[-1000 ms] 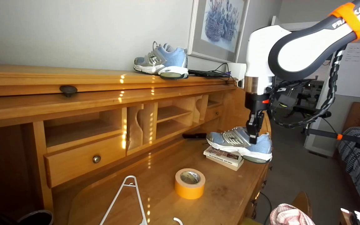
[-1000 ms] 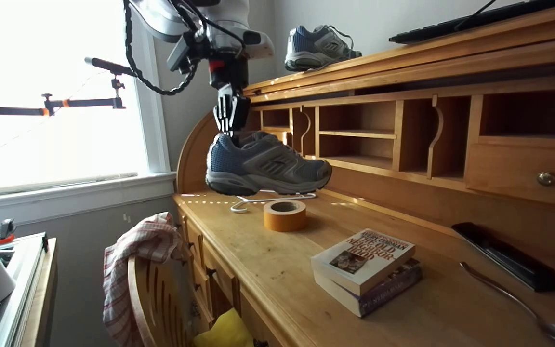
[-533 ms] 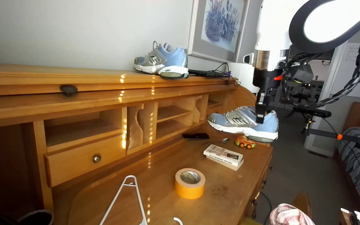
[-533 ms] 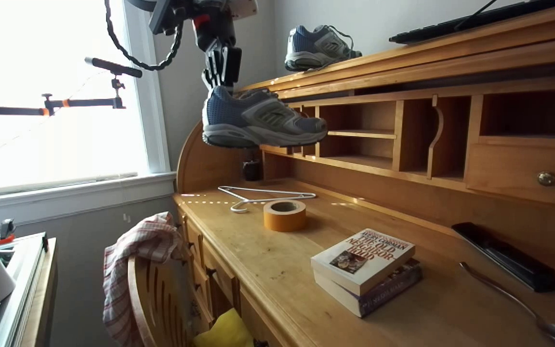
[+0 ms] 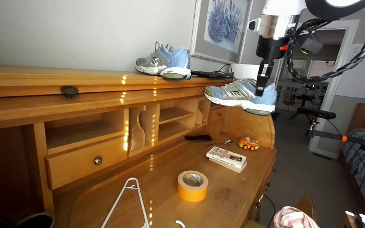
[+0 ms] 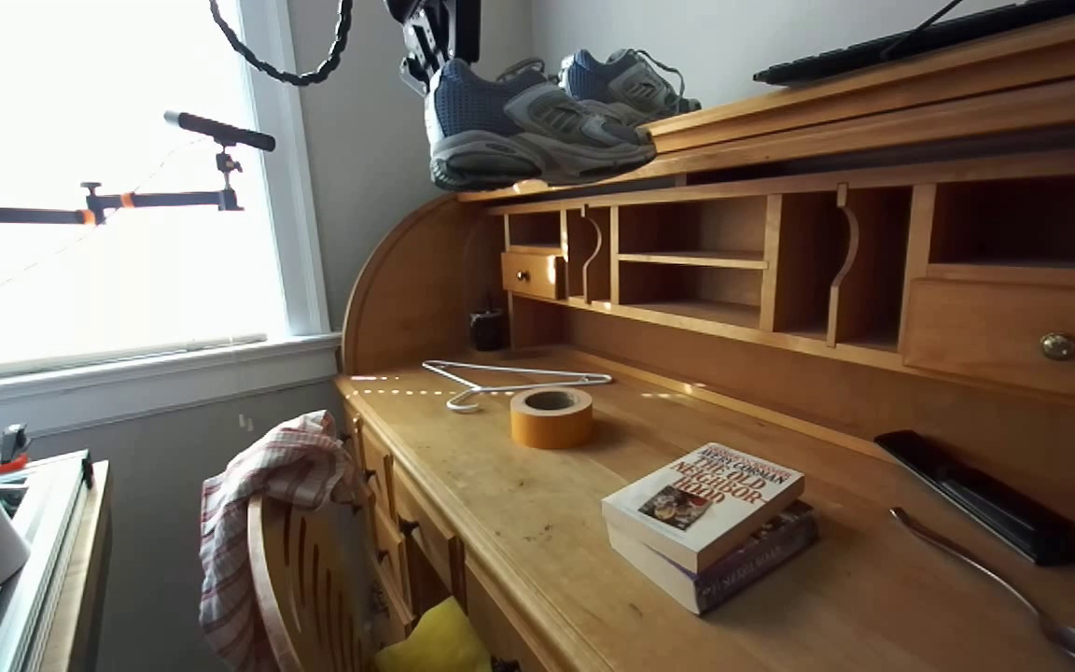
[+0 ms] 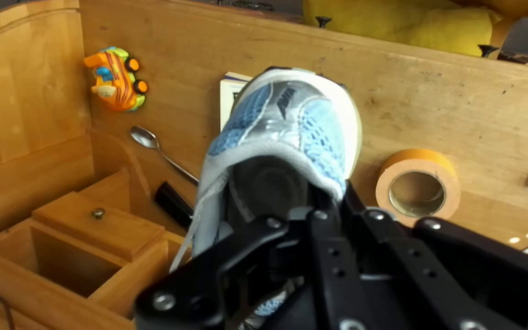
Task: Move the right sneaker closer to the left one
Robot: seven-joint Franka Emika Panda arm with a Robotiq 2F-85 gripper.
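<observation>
1. The jaws pinch the held shoe (image 5: 241, 95) by the side of its collar; it hangs roughly level, on the room side of the resting shoe (image 5: 164, 61) and apart from it.
2. I'd want it higher: its sole looks lower than the top shelf (image 5: 100, 79) beneath the resting shoe.
3. Bring it in slowly, toe pointing the way the resting shoe's does.
4. Leave room for the outer finger (image 5: 260, 88), apparently on the resting shoe's side.
5. Loosen only once the sole sits flat beside the resting shoe.
</observation>
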